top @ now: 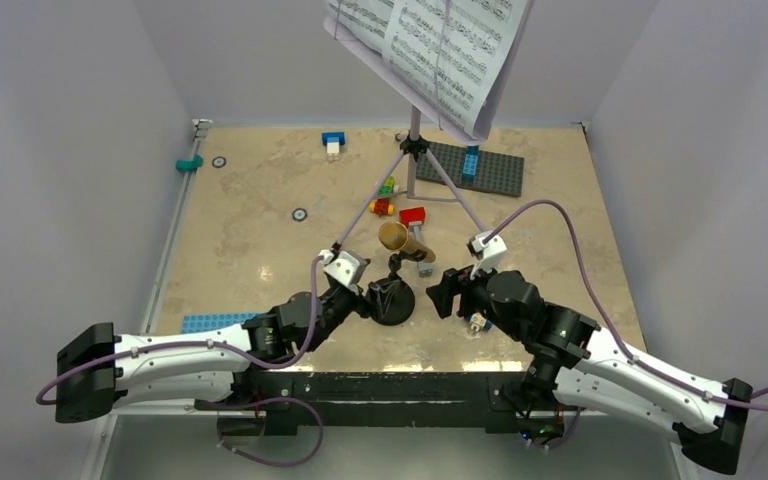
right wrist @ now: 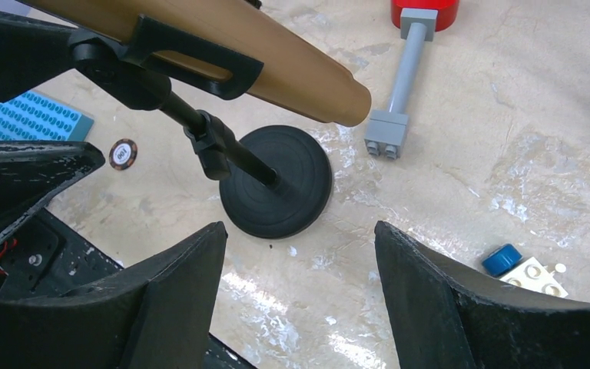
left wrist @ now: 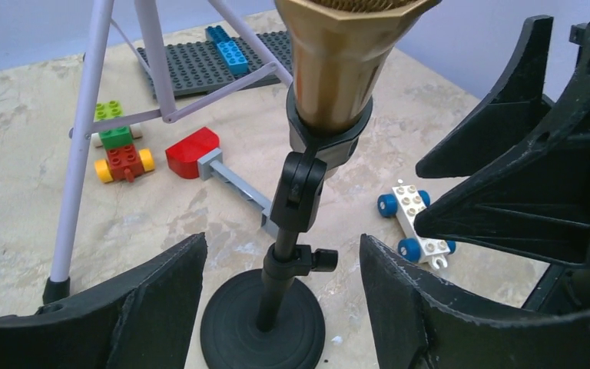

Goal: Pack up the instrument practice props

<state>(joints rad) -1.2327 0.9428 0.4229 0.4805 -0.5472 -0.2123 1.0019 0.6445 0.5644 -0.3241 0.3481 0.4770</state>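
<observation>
The gold microphone (left wrist: 338, 69) sits tilted in the clip of its small black mic stand (left wrist: 263, 327), near the front middle of the desk (top: 260, 200), between the two arms and just in front of the lavender music stand (top: 415, 150) that carries the sheet music (top: 430, 50). The left fingers (left wrist: 146, 307) are spread apart on either side of the stand's thin stem, well above the round base, and touch nothing. The right fingers (right wrist: 169, 307) are likewise apart and empty, facing the base from the other side. The pair looks light but top-heavy, since the mic overhangs the base and would tip it under a sideways push. The gold body is smooth and tapered, so it is likely to slip in a pinch. The stiff stem just above the base, or the clip joint, seems the safer hold. A red toy hammer (left wrist: 192, 152) lies just behind the stand.
</observation>
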